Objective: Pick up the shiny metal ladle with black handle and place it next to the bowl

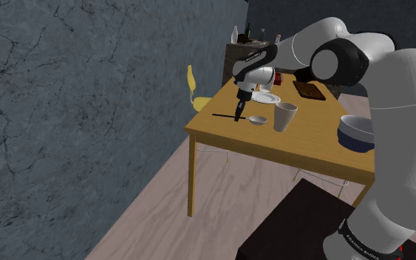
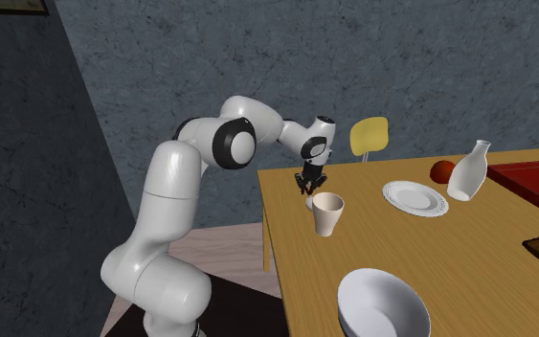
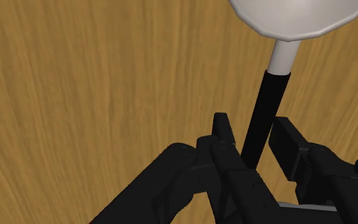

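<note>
The ladle (image 1: 256, 120) lies on the wooden table (image 1: 302, 151), with its pale round scoop beside the white cup (image 1: 284, 116) and its thin black handle pointing toward the shoulder view's left. My gripper (image 1: 239, 112) points straight down over the handle. In the wrist view the black handle (image 3: 266, 105) runs between the fingers (image 3: 224, 135), which stand apart with a gap beside it, and the scoop (image 3: 295, 16) lies beyond them. The gripper (image 3: 255, 130) is open around the handle. The white and dark bowl (image 1: 356, 133) sits near the table's edge, close to the arm's base.
A white plate (image 1: 265, 97) lies just past the gripper, with a red fruit (image 2: 440, 171), a white bottle (image 2: 468, 172) and a red tray (image 2: 535, 182) further on. A brown tray (image 1: 309, 89) lies on the far side. A yellow chair (image 1: 193, 85) stands behind the table.
</note>
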Available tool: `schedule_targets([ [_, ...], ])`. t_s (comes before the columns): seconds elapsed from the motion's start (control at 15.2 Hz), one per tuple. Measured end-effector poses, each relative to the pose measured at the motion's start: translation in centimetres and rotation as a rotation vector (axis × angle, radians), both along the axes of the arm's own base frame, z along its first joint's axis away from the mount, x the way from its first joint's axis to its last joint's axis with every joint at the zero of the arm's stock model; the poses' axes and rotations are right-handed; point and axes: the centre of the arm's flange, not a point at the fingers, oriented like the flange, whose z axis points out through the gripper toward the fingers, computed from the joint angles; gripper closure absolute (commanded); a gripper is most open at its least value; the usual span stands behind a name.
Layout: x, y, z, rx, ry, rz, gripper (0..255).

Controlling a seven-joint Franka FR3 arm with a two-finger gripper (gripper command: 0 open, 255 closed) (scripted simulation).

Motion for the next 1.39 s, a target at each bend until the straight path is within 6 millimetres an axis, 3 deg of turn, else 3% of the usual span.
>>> schedule_targets([
  [0.59,0.0,0.0,0.2,0.001,0.001,0.0,255],
  [1.39,0.1,0.0,6.3,0.001,0.001,0.001,255],
])
